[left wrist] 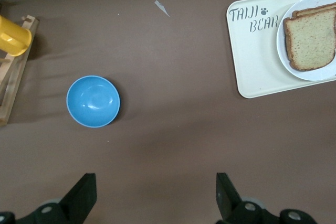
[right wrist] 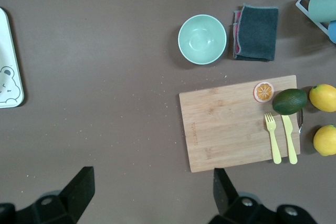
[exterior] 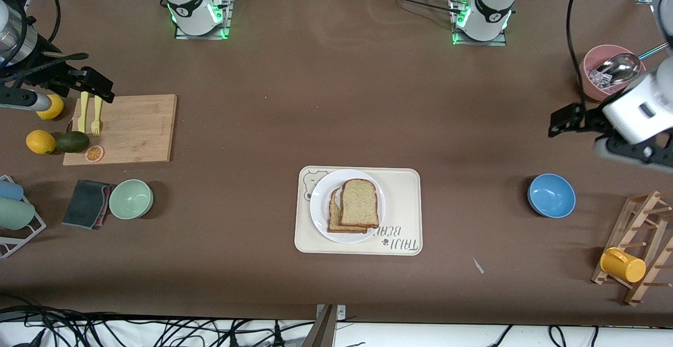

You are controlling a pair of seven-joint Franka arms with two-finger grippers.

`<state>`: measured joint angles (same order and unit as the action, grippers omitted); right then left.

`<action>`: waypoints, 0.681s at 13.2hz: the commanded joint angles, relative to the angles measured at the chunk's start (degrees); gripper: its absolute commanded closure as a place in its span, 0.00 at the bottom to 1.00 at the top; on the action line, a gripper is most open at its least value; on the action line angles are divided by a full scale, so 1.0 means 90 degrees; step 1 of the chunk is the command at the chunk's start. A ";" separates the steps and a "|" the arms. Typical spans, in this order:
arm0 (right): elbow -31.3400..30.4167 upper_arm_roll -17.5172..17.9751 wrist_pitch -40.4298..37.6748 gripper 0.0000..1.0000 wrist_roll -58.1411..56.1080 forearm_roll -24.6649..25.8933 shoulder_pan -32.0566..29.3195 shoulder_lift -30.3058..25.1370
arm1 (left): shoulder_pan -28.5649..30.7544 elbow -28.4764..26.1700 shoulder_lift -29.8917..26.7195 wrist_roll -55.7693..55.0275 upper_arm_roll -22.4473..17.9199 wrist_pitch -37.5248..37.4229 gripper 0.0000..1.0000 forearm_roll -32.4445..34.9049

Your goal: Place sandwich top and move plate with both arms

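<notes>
**Drawing the left arm back from the plate**

Lifting the plate [exterior: 347,206] is, in my judgement, the step to come, because the sandwich top [exterior: 360,202] already lies on the lower slice, a little shifted from it toward the left arm's end. The plate sits on the cream tray [exterior: 403,207], in the half toward the right arm's end, in the middle of the table and nearer to the front camera than both bases.

The left gripper [left wrist: 155,195] hangs over bare table beside the blue bowl [exterior: 551,195]; its fingers stand wide apart and hold nothing. The right gripper [right wrist: 152,192] hangs over the table near the wooden board [exterior: 126,129], also wide apart and holding nothing. Both are well apart from the plate.

To do it well, I think each gripper should come to its own side of the plate, low, and take only the rim. The fingers should not press the bread. Both arms should lift together and keep the plate level, so the shifted top slice does not slide off. The tray's raised edge may hinder a low approach.
</notes>
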<state>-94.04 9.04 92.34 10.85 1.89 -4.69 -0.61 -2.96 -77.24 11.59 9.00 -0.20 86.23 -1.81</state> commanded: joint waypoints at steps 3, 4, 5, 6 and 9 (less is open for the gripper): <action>0.0156 0.0001 -0.0133 0.00 -0.0034 0.0025 0.0003 0.0029 | 0.0515 -0.1720 -0.1219 -0.0364 0.0873 0.0652 0.00 0.0858; 0.0156 0.0001 -0.0124 0.00 -0.0034 0.0006 -0.0006 0.0028 | 0.0466 -0.1720 -0.1229 -0.0520 0.0544 0.0711 0.00 0.0305; 0.0156 0.0001 -0.0123 0.00 -0.0034 -0.0024 -0.0006 0.0028 | 0.0398 -0.1730 -0.1306 -0.0560 0.0163 0.0798 0.00 -0.0078; 0.0156 0.0001 -0.0123 0.00 -0.0014 -0.0043 -0.0006 0.0028 | 0.0359 -0.1827 -0.1423 -0.0570 0.0043 0.0809 0.00 -0.0120; 0.0156 0.0001 -0.0114 0.00 -0.0063 -0.0053 -0.0006 0.0038 | 0.0242 -0.2257 -0.1551 -0.0590 -0.0026 0.0897 0.00 -0.0160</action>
<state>-94.02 9.04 92.33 10.85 1.87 -4.68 -0.60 0.69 -93.39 0.04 4.38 -0.11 92.36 -2.02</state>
